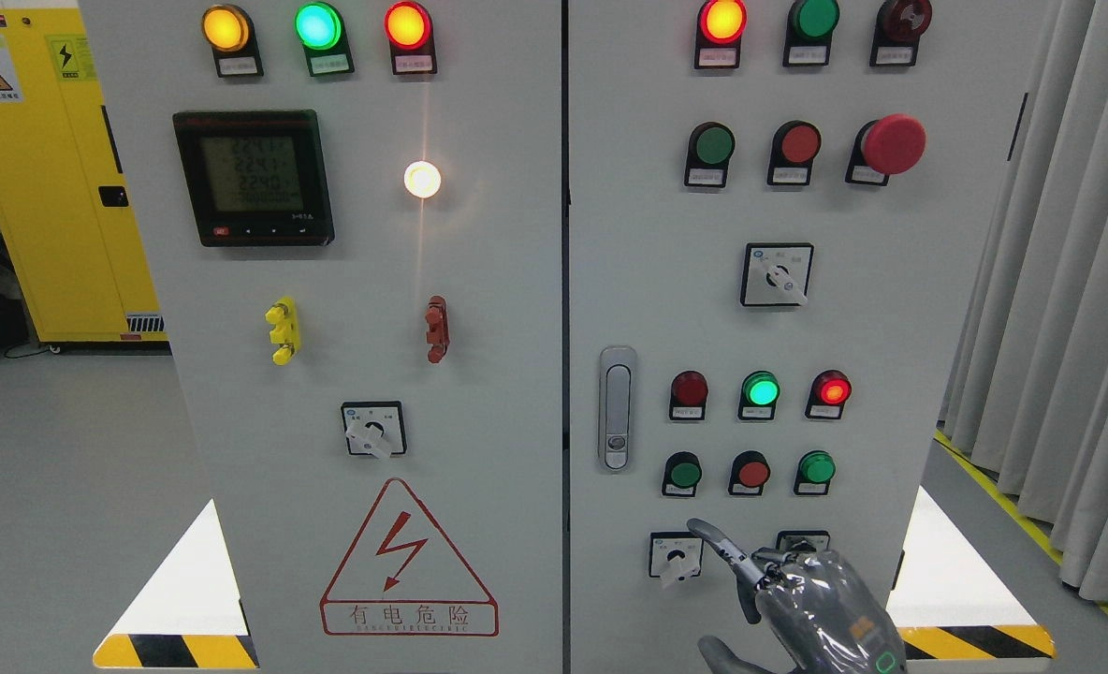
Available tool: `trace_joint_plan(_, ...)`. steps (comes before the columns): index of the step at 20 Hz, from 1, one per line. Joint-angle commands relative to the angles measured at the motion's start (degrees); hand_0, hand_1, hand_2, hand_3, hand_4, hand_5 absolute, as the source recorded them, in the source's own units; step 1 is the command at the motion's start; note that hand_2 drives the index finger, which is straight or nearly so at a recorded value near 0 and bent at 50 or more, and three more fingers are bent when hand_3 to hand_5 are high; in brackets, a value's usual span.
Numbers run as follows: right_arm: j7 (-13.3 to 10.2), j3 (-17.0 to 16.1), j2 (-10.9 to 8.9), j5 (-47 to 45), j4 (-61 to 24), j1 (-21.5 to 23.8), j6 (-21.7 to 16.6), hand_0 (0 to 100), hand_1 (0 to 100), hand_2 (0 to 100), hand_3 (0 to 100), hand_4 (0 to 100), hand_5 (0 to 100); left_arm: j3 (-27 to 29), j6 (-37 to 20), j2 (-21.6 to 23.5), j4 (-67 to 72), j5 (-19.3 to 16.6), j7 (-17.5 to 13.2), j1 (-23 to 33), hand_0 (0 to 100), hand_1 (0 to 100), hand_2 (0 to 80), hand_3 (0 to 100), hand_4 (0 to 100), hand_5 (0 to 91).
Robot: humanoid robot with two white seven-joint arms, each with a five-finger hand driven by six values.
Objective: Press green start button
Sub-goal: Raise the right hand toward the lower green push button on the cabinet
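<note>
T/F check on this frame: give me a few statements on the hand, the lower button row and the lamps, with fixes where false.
1. The right hand points one finger up and left. True.
2. That fingertip is pressing a green button. False: it is below the row, beside a rotary switch.
3. The mushroom button is green. False: red.
4. The meter display is lit. True.

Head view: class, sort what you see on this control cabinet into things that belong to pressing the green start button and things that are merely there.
Belongs to the job:
- right hand, raised at the lower panel
- green button nearest above it, likely the target; labels unreadable

Merely there:
- red mushroom button
- digital meter
- door handle
- yellow cabinet
</note>
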Motion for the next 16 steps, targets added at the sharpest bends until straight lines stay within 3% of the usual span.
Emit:
trace_joint_plan(1,0.14,-0.95,-0.45,0.79,1.49,-2.58,0.66,55,69,3,86,84,95,0.04,0.03,-0.01,-1.58,0.0,-0.03,-1.67,12,56,0.0,0,0,0.0)
trace_joint_plan(14,0.32,1.07,-0.36,0.79,4.57,-3.81,2.15,65,70,1,86,83,95,0.04,0.03,-0.01,-1.58,0.0,-0.03,-1.67,12,56,0.0,0,0,0.0)
trace_joint_plan(16,1.54,1.42,-0.36,0.7,4.57,-4.16,2.51,67,70,1,86,83,95,0.04,0.03,-0.1,-1.58,0.0,-0.03,-1.58,12,56,0.0,0,0,0.0)
